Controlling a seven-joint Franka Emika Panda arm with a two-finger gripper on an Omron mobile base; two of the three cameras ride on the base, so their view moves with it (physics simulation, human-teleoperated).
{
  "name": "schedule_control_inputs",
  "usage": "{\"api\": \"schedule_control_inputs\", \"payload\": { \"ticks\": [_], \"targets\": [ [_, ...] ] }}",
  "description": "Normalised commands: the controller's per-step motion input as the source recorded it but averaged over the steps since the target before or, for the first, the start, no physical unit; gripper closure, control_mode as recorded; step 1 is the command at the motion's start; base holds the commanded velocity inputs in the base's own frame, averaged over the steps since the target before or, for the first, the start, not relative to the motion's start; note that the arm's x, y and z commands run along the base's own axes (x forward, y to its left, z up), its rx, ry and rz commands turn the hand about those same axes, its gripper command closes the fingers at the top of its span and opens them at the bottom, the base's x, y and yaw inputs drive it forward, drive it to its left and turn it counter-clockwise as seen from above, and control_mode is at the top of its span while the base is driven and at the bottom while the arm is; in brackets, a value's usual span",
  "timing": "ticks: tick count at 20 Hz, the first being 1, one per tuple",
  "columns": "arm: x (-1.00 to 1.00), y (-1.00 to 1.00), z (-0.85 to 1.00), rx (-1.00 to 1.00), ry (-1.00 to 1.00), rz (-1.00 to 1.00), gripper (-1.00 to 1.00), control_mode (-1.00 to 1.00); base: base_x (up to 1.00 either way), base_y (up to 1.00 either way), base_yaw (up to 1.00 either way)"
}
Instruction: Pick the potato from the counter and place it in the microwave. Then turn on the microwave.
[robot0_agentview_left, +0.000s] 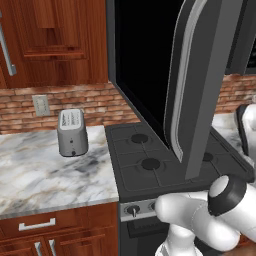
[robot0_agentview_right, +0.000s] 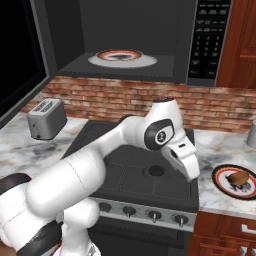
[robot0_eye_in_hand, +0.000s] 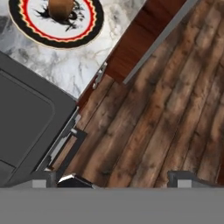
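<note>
Right now the gripper (robot0_eye_in_hand: 118, 179) has its jaws spread wide and empty, facing down over the stove's front edge. To its right, the potato (robot0_agentview_right: 238, 178) sits on a ringed plate (robot0_agentview_right: 221, 186) on the counter (robot0_agentview_right: 217, 145), well apart from it.

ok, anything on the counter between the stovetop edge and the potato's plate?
Nothing: in the hand view, bare marble counter separates the stovetop from the plate holding the potato.

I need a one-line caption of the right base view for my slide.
Open microwave with a plate inside; the arm reaches over the stovetop toward the potato on a counter plate.
</note>
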Motion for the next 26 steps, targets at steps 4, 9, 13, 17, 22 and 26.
{"api": "schedule_control_inputs", "payload": {
  "ticks": [4,9,13,17,22,26],
  "targets": [
    [0.01,-0.27,-0.44,0.09,-0.14,0.00,-1.00,-1.00,0.00,0.00,0.00],
    [0.11,-0.40,-0.19,0.00,-0.15,-0.01,-1.00,-1.00,0.00,0.00,0.00],
    [0.22,-0.40,-0.08,0.00,-0.12,-0.01,-1.00,-1.00,0.00,0.00,0.00],
    [0.37,-0.34,-0.04,0.00,-0.04,0.00,-1.00,-1.00,0.00,0.00,0.00],
    [0.43,-0.48,0.00,0.00,0.00,0.00,-1.00,-1.00,0.00,0.00,0.00],
    [0.45,-0.50,-0.15,0.00,0.00,0.00,-1.00,-1.00,0.00,0.00,0.00]
  ]
}}
